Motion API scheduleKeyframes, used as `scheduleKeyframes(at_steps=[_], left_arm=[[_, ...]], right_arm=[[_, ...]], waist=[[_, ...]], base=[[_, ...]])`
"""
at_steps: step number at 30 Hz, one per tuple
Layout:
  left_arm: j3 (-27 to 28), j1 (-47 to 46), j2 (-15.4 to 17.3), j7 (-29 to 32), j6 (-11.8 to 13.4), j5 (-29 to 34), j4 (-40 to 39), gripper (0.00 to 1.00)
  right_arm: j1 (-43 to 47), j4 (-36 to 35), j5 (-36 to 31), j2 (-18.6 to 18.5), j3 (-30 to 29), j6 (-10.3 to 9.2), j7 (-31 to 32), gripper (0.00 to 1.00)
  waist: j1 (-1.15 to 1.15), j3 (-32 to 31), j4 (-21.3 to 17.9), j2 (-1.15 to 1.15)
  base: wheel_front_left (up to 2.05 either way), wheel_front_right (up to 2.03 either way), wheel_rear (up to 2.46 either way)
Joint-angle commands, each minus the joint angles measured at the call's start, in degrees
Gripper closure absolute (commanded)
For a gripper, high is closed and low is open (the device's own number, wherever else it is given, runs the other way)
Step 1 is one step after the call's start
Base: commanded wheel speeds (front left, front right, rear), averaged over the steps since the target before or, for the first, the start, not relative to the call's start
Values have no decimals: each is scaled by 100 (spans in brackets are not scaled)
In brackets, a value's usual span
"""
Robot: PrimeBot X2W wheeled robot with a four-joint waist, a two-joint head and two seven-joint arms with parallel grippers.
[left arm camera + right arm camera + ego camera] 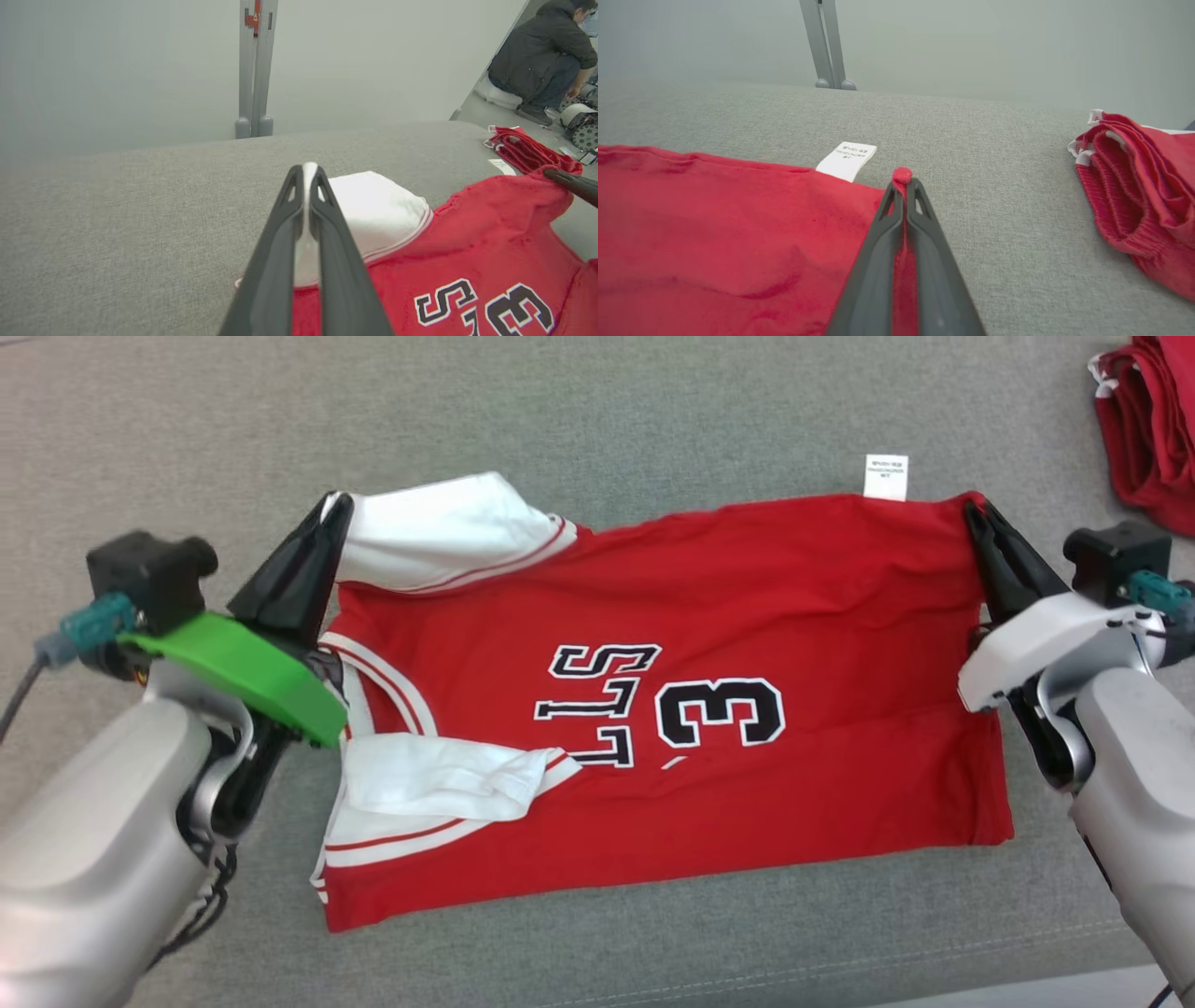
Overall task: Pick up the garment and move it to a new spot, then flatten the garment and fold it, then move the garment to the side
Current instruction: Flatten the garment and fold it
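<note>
Head view: the red garment [794,579] lies spread across the middle of the grey surface [597,411], left gripper [336,509] clenched on its white sleeve [439,527], right gripper [974,511] clenched on the opposite far corner, seemingly to fold its far edge over toward the near side

A red basketball jersey [794,616] with white sleeves and a black, white-edged "3" lies print-up and sideways on the grey bench [597,420], neck to the left, hem to the right, a white care label [885,477] at its far edge. The near sleeve [439,775] is crumpled over the chest. The left pincer [336,513] pinches the far sleeve [439,532], and the right pincer [973,509] pinches the far hem corner.
</note>
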Motion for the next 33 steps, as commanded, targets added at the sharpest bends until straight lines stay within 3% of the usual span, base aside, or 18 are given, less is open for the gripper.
scheduleKeyframes(at_steps=[1,5,12,22,23,24,25,33], left_arm=[[222,279,36,-36,143,135,-233,100],[685,1129,-67,-32,386,415,-800,100],[1154,2275,-336,-35,547,728,-1293,100],[1643,3478,-895,-35,538,945,-1216,100],[1669,3543,-932,-35,536,1020,-1180,73],[1694,3608,-993,-36,513,1112,-1148,6],[1724,3654,-1043,-35,484,1179,-1128,0],[2634,3972,-1523,-36,308,1774,-1077,0]], right_arm=[[239,-143,-106,-15,-156,-3,-19,100],[734,-534,-317,23,-579,-3,-18,100],[1519,-1069,-512,84,-1119,-4,-17,100],[2529,-1676,-475,312,-1527,-4,-17,100],[2604,-1731,-470,325,-1529,-3,-17,70],[2688,-1800,-455,339,-1547,-3,-17,0],[2755,-1847,-423,353,-1562,-4,-17,0],[3190,-2475,-327,291,-1641,-3,-18,0]], waist=[[0,-157,145,0],[0,-263,207,0],[0,-409,276,0],[0,-574,323,0],[0,-594,324,0],[0,-617,328,0],[0,-637,329,0],[0,-857,336,0]], base=[[0,0,0],[0,0,0],[0,0,0],[0,0,0],[0,0,0],[0,0,0],[0,0,0],[0,0,0]])
